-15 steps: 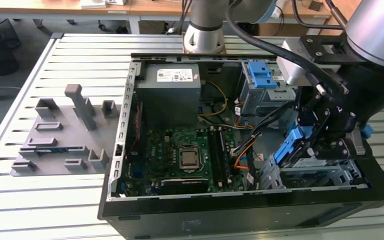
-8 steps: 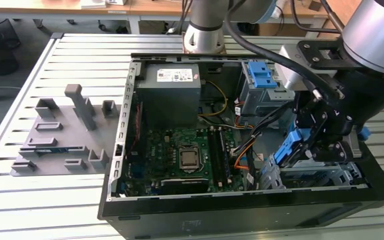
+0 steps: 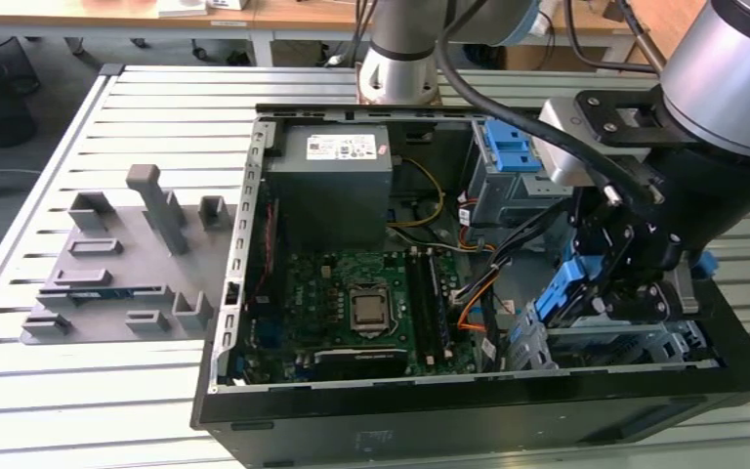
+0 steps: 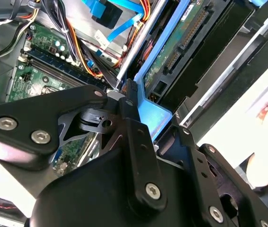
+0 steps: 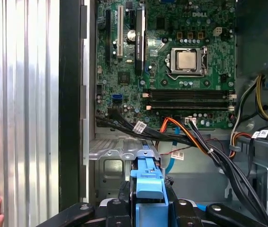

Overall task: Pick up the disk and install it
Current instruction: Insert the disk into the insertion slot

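Gripper (image 3: 616, 283) clamped on disk (image 3: 561, 298), lwr right of exterior view. Disk on edge, long axis approx vertical, drive cage (image 3: 629, 340) just below.

Slatted metal table (image 3: 153, 117) here, with an open PC case (image 3: 479, 415) sitting center-right of the frame and a grey plastic rack (image 3: 128, 259) lying on the left side.
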Motion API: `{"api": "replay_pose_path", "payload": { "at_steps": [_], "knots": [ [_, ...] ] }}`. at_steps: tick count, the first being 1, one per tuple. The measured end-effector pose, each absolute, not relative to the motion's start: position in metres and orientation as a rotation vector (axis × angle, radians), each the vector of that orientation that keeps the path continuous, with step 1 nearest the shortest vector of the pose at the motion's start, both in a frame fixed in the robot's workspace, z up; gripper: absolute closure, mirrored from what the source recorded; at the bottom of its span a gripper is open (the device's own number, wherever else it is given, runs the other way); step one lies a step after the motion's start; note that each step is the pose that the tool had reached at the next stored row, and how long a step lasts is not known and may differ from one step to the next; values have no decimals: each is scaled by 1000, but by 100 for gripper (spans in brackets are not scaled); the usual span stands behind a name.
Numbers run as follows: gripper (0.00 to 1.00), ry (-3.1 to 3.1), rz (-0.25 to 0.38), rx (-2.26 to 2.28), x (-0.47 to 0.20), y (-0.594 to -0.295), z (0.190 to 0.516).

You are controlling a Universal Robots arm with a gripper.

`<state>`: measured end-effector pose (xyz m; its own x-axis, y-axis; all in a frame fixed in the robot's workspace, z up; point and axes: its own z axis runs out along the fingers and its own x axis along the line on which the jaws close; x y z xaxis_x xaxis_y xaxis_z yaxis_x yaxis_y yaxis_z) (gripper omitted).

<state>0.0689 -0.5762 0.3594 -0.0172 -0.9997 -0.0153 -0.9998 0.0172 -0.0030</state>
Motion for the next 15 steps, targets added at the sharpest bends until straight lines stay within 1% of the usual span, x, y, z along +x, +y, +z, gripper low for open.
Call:
{"api": "replay_pose_path", "payload": {
  "at_steps": [15],
  "knots": [
    [64, 2231, 13, -2193, 69, -576, 355]
  ]
}}
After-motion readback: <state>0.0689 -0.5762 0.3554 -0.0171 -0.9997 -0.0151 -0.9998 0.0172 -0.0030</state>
